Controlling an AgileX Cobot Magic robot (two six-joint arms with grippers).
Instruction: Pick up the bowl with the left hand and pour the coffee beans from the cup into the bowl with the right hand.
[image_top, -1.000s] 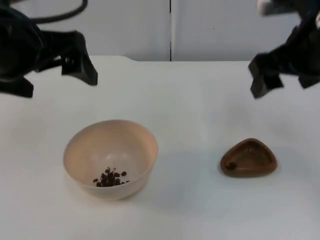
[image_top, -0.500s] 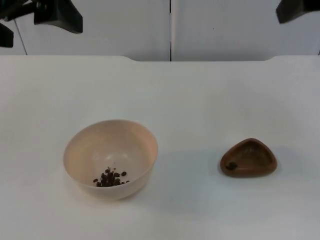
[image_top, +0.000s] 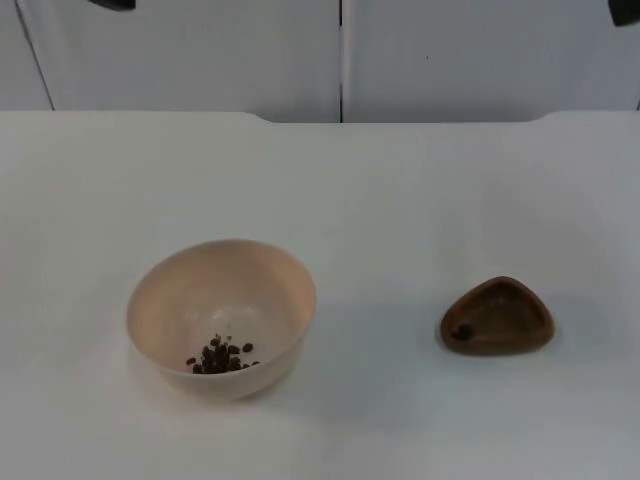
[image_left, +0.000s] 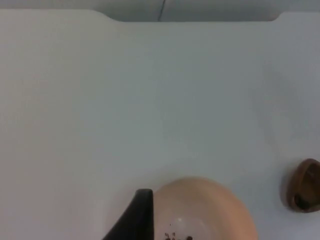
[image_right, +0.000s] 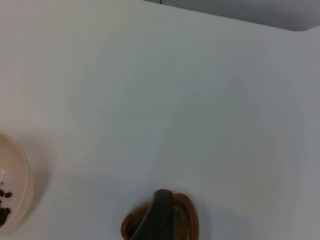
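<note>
Left gripper (image_left: 142, 216): hung high over the table (image_top: 400, 190), above the bowl's (image_top: 221, 300) far rim, touching nothing. Right gripper (image_right: 161, 212): likewise high, above the cup (image_top: 497, 316), clear of it. Grip state of either, open or closed: cannot tell; both empty.

Bowl: left half of the table, upright, well apart from the cup on the right half. Round, deep, cream, matt, thin-walled; probably plastic or light ceramic. Judged light and stiff, smooth enough to slip. Best taken by pinching the rim, one jaw inside and one outside, away from the beans (image_top: 220, 356). Beans: small dark heap on the bowl's floor; loose, liable to roll if tipped.

Cup: low, brown, rounded-triangle form, wood-like grain, shallow hollow. One dark speck (image_top: 463, 331) inside, possibly a last bean. Judged light and rigid; hold across a narrow side wall.

Pour judged done, or nearly so.
</note>
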